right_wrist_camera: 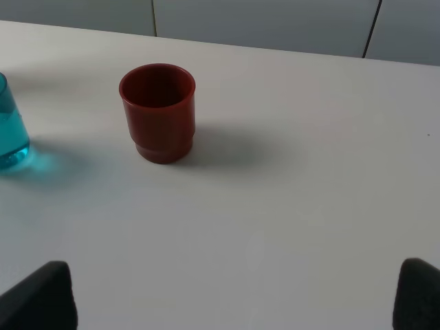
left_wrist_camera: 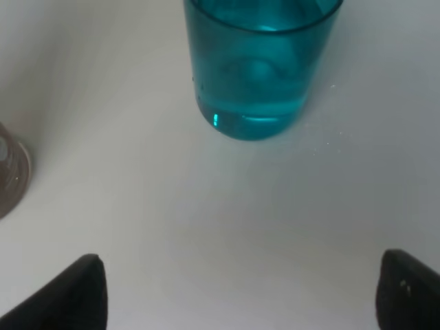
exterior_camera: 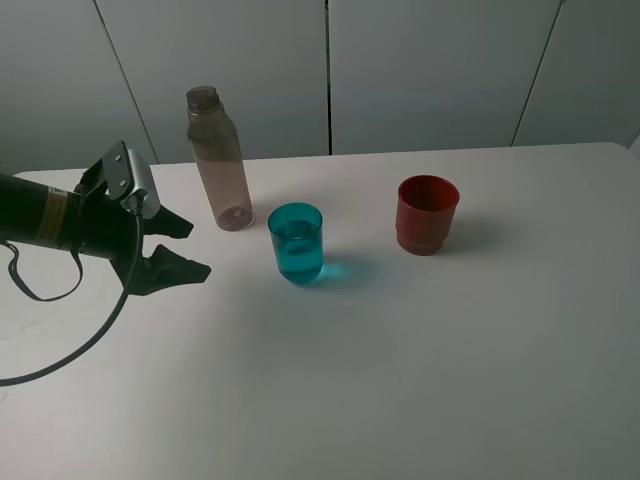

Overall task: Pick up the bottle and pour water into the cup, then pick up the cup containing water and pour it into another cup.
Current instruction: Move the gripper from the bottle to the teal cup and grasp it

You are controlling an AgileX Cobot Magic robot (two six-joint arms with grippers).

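Lining up on the cup [exterior_camera: 296, 243], I am judging it as light, thin, smooth plastic with some water inside, so likely slippery and quick to slop. I am planning to take it around the middle of its straight wall, below the rim, squeezing gently. It is standing upright on the table [exterior_camera: 400, 380], between the bottle [exterior_camera: 218, 165] and the red cup [exterior_camera: 427, 213], nearer the bottle. The left gripper [exterior_camera: 197, 249] is hovering near it, jaws spread fully wide, holding and touching nothing. The right gripper [right_wrist_camera: 230, 302] is also gaping empty, facing the red cup.
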